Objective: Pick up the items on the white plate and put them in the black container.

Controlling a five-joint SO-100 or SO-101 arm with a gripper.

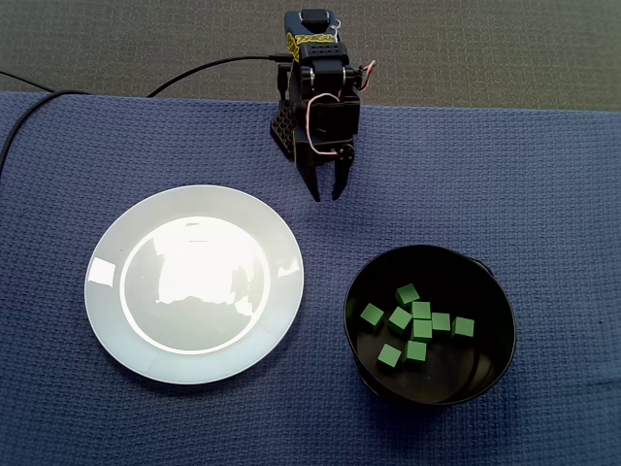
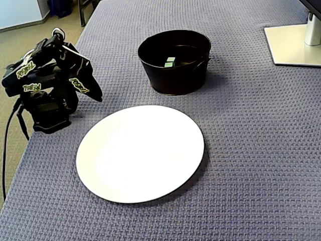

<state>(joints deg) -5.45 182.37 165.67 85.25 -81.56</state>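
The white plate lies empty on the left in a fixed view and is also bare in the other, plate. Right of it stands the black container, container, with several green cubes on its bottom; two cubes show over its rim. The black arm is folded back at the cloth's far edge. My gripper points down at the cloth between plate and container, well clear of both. Its fingertips stand slightly apart with nothing between them. In the other fixed view the gripper hangs left of the plate.
A blue waffle cloth covers the table. The arm's cable runs off to the left behind the base. A monitor foot stands on the cloth beyond the container.
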